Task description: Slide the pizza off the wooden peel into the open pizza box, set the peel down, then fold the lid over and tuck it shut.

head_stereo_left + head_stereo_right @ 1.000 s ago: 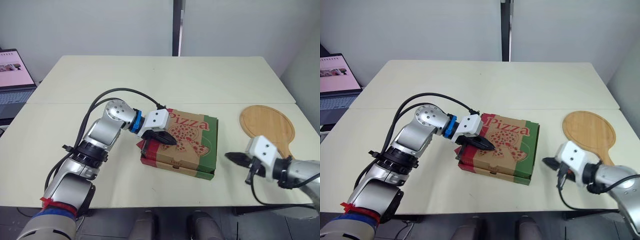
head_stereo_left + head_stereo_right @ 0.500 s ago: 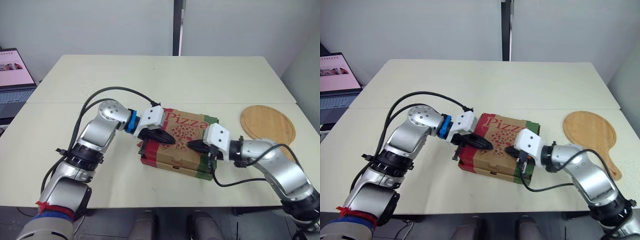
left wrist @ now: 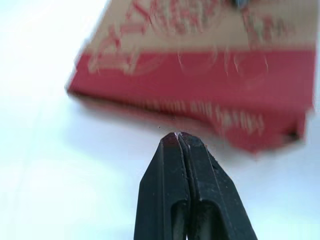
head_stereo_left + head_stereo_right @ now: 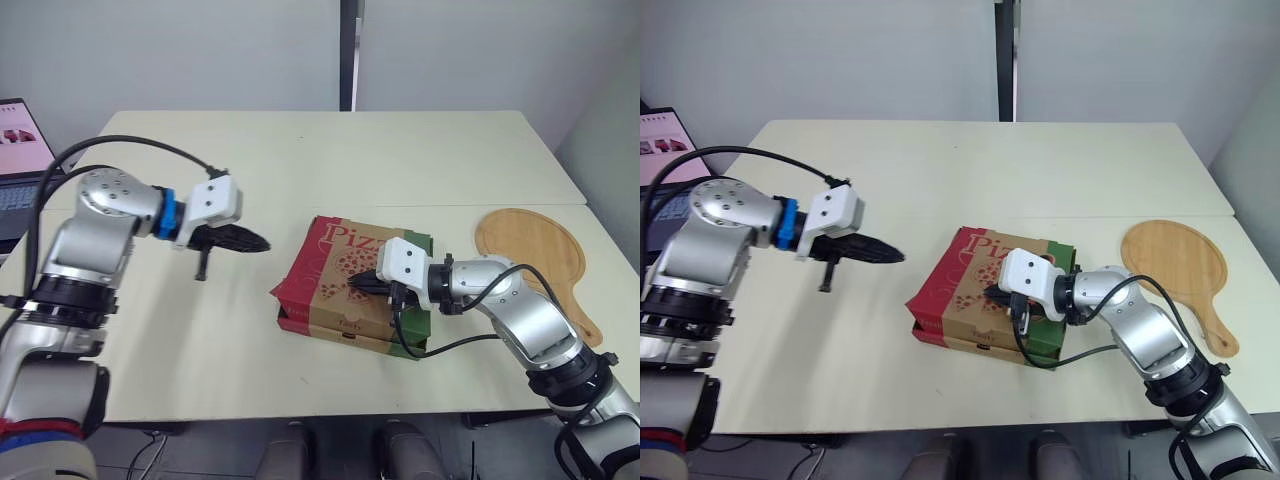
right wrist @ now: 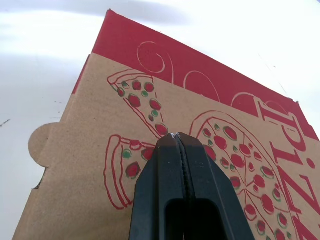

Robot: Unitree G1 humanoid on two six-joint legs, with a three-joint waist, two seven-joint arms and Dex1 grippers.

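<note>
Nearest the robot, the right gripper [image 4: 360,286] has its two black fingers pinched together, tip resting on the printed lid of the pizza box [image 4: 322,268], apparently pressing it down. The box sits mid-table with the lid folded over, so the pizza's presumably inside. What matters here is that the lid's red side flap faces the robot's left and looks a bit splayed, though it's hard to say if it's tucked. The left gripper [image 4: 256,242], fingers together on nothing, hovers out on that side, well apart from the box. Farther right, the wooden peel [image 4: 530,250] lies flat on the table [image 4: 400,160]. Count: one box, one peel, two grippers.
</note>
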